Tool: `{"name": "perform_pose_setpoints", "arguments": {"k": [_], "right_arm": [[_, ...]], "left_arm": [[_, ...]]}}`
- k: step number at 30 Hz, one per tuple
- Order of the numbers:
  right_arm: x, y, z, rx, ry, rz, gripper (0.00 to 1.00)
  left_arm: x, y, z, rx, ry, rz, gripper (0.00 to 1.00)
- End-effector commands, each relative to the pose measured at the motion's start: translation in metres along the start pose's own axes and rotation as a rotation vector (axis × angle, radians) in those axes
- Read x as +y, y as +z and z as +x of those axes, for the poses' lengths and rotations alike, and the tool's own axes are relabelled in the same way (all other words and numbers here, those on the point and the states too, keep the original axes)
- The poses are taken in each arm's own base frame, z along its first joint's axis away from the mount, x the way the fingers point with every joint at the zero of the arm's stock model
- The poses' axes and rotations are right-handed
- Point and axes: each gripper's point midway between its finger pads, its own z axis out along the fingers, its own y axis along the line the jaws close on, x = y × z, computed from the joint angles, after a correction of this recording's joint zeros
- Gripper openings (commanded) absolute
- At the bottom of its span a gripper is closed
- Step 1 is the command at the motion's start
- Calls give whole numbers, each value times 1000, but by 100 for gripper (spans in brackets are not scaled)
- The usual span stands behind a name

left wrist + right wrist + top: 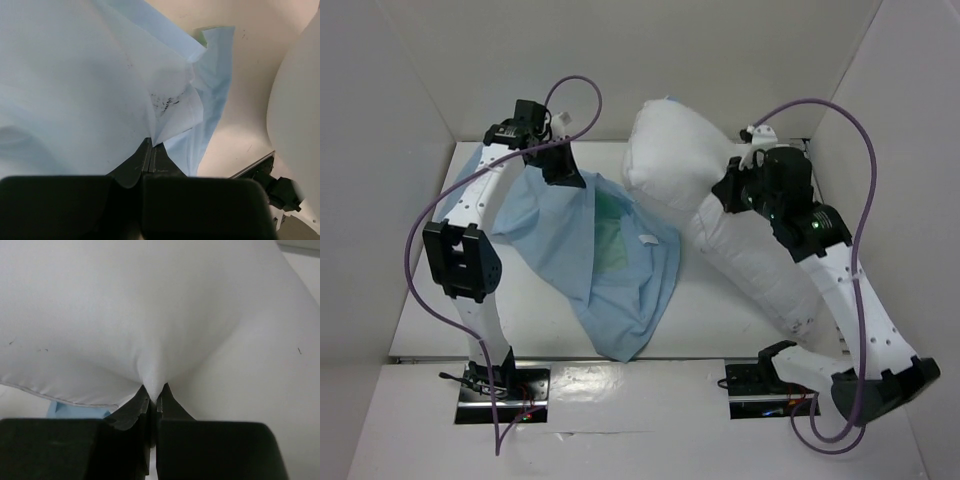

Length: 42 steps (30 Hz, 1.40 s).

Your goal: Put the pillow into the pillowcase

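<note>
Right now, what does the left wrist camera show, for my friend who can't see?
The left hand pinches a fold of the light blue pillowcase, which fills most of the view. The white pillow bulges at the right edge.

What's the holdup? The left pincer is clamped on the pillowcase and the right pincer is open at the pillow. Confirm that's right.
Not quite. The right pincer is not open: the right wrist view shows its jaws shut on a pinch of the pillow. The rest stands: the left pincer is clamped on the pillowcase.
</note>
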Motion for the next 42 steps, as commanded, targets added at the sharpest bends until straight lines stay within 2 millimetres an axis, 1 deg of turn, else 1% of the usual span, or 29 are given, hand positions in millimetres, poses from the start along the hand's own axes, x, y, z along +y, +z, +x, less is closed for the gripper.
{"name": "perform_pose_setpoints", "arguments": {"k": [1, 2, 3, 5, 8, 10, 12, 16, 18, 20, 21, 22, 23, 24, 25, 27, 28, 29, 30, 32, 33, 35, 36, 37, 38, 39, 40, 41, 42], "right_arm": [[44, -22, 31, 65, -30, -244, 0], [48, -26, 56, 150, -24, -268, 0], [53, -33, 66, 180, -25, -292, 0], [59, -39, 91, 252, -33, -312, 0], [56, -46, 115, 323, -44, -289, 0], [46, -45, 133, 373, -37, -239, 0], [48, -41, 140, 380, -26, -243, 0], [53, -31, 130, 317, 11, -251, 0], [57, -33, 131, 321, 8, -269, 0], [64, -29, 143, 376, 1, -289, 0], [65, -29, 149, 401, -2, -291, 20], [70, -28, 151, 423, -11, -302, 36], [77, -32, 143, 412, -21, -320, 62], [77, -30, 146, 424, -21, -318, 62], [82, -32, 139, 408, -29, -334, 68], [87, -36, 111, 347, -32, -340, 75], [88, -36, 104, 340, -46, -343, 78], [94, -36, 89, 319, -54, -362, 81], [99, -35, 83, 315, -52, -379, 82], [113, -36, 78, 328, -68, -437, 84], [121, -31, 75, 334, -80, -461, 85], [137, -30, 79, 348, -98, -509, 87], [146, -24, 74, 330, -99, -519, 88], [149, -17, 76, 324, -116, -496, 90], [163, -17, 83, 338, -142, -501, 90], [158, 1, 93, 369, -179, -403, 92], [160, 8, 104, 402, -214, -358, 99], [172, 7, 121, 447, -264, -339, 99], [172, 15, 141, 521, -320, -285, 99]], "left_arm": [[-10, -1, -14, -30, 1, 46, 0], [-8, -4, -18, -42, -2, 44, 0], [-6, 0, -18, -35, -6, 42, 0], [-10, -2, -19, -39, -11, 53, 0], [-8, -6, -24, -52, -13, 52, 0], [-4, -7, -26, -57, -20, 48, 0], [-5, -7, -25, -54, -19, 57, 0], [-9, -11, -20, -46, -19, 73, 0], [-8, -10, -17, -43, -22, 72, 0], [-10, -14, -17, -50, -17, 75, 0], [-10, -15, -15, -49, -18, 74, 0], [-10, -14, -13, -38, -22, 80, 0], [-11, -17, -10, -39, -21, 81, 0], [-11, -17, -10, -39, -21, 81, 0], [-8, -12, -4, -16, -22, 84, 0], [-10, -19, 1, -20, -20, 85, 0], [-7, -18, 7, -7, -27, 81, 0], [-8, -21, 9, -10, -26, 82, 0], [-6, -18, 9, -10, -17, 82, 0], [-5, -19, 14, -1, -22, 79, 0], [-7, -22, 14, -9, -17, 81, 0], [-9, -25, 13, -16, -13, 84, 0], [-9, -25, 13, -16, -13, 84, 0], [-9, -25, 13, -16, -13, 84, 0], [-11, -25, 14, -12, -13, 95, 0], [-11, -25, 14, -12, -13, 96, 0], [-12, -26, 14, -9, -12, 104, 0], [-12, -26, 14, -9, -12, 104, 0], [-12, -26, 14, -9, -12, 104, 0]]}}
